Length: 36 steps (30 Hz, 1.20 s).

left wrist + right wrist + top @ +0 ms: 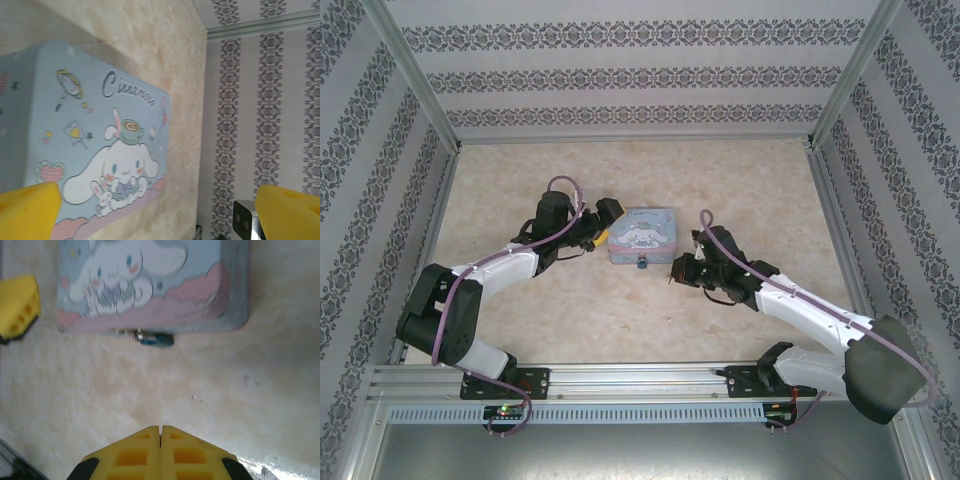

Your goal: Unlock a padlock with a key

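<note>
Tiny bluish metal padlock [157,340], likely light, slippery: pinch its body; your right gripper [160,429] closed, seemingly on something thin, left gripper [157,215] wide open

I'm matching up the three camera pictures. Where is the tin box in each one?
Top external: tin box at the picture's centre.
Left wrist: the box covers the left half, lid towards the camera.
Right wrist: the box runs along the top edge, padlock at its near side.
Shared landmark: the white cartoon figure on the lid.
</note>
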### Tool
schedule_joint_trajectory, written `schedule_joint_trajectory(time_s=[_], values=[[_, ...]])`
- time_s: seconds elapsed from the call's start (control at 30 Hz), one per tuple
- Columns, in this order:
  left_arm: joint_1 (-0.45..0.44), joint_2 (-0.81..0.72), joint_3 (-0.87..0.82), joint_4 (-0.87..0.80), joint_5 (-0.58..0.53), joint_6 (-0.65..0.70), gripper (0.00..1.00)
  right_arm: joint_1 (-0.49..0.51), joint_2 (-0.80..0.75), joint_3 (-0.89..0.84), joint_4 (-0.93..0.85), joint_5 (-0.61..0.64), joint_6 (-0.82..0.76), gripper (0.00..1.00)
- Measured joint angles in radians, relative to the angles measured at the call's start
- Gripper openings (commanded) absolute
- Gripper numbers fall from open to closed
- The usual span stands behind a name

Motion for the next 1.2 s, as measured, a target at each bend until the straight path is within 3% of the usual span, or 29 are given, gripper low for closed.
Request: schedule_joint_trajectory(time_s=[0.17, 0.4, 0.57, 1.2], values=[[-0.031, 0.021, 0.011, 0.092, 0.028, -0.086, 0.87, -0.052, -0.016, 0.045, 0.003, 0.039, 0.076, 0.0], [-0.077, 0.113, 0.05, 0.274, 0.06, -0.214, 0.62, -0.07, 0.041, 0.156, 0.051, 0.068, 0.154, 0.0], [-0.105, 0.156, 0.055, 0.34, 0.064, -0.265, 0.53, -0.07, 0.108, 0.202, 0.092, 0.071, 0.184, 0.0], [-0.164, 0.202, 0.081, 0.391, 0.062, -0.29, 0.39, -0.069, 0.179, 0.242, 0.141, 0.071, 0.213, 0.0]])
